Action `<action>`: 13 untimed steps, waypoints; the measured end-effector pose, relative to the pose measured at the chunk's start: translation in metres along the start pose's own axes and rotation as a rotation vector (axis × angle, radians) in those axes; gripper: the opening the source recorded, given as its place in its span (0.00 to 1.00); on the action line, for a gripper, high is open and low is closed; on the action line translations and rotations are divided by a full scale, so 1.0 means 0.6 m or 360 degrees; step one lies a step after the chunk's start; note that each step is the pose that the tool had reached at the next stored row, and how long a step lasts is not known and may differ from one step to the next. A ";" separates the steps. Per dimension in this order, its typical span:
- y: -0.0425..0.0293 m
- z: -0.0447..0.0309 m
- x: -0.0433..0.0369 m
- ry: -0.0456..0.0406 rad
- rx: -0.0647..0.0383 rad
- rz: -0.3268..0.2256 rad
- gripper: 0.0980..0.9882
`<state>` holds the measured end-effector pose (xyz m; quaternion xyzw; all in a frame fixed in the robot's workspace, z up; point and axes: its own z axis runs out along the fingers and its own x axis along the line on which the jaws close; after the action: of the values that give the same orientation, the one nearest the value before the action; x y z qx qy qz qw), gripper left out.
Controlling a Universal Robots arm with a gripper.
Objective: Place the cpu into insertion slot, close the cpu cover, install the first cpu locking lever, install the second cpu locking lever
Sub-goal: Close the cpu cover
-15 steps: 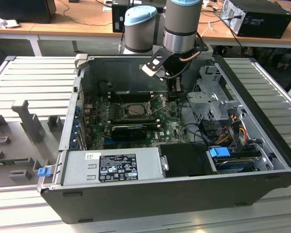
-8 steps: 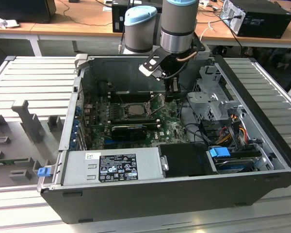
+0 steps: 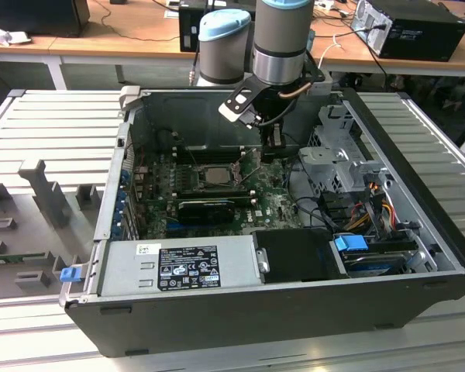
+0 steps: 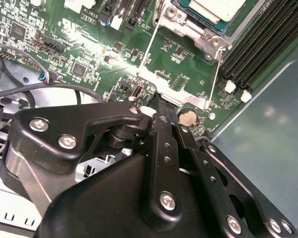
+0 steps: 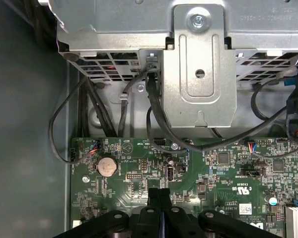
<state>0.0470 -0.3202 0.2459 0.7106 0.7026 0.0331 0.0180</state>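
Observation:
The cpu (image 3: 215, 173) (image 4: 214, 9) lies flat in the insertion slot (image 3: 214, 181) on the green motherboard (image 3: 271, 203), its pale metal face up. The silvery cpu cover (image 4: 187, 26) stands open beside it. Two thin metal locking levers (image 4: 148, 47) (image 4: 217, 74) run along the socket's sides; I cannot tell whether they are latched. My gripper (image 3: 273, 149) (image 4: 160, 105) (image 5: 159, 194) hangs just above the board, to the exterior view's right of the socket and near a coin battery (image 5: 107, 166). Its black fingers (image 5: 154, 202) are shut together, with nothing between them.
A metal drive cage (image 3: 335, 153) (image 5: 198, 64) with black cables (image 5: 154, 114) stands close beyond the gripper. Long black memory slots (image 4: 258, 44) flank the socket. A grey power supply (image 3: 178, 263) fills the case's near side. The case walls (image 3: 240, 116) enclose the board.

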 end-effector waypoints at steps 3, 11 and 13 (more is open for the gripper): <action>-0.002 0.000 0.000 0.0000 0.0000 0.0000 0.01; -0.004 0.000 0.000 0.0000 0.0000 0.0000 0.01; -0.005 0.000 0.000 0.0000 0.0000 0.0000 0.01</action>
<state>0.0442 -0.3202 0.2459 0.7106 0.7026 0.0331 0.0180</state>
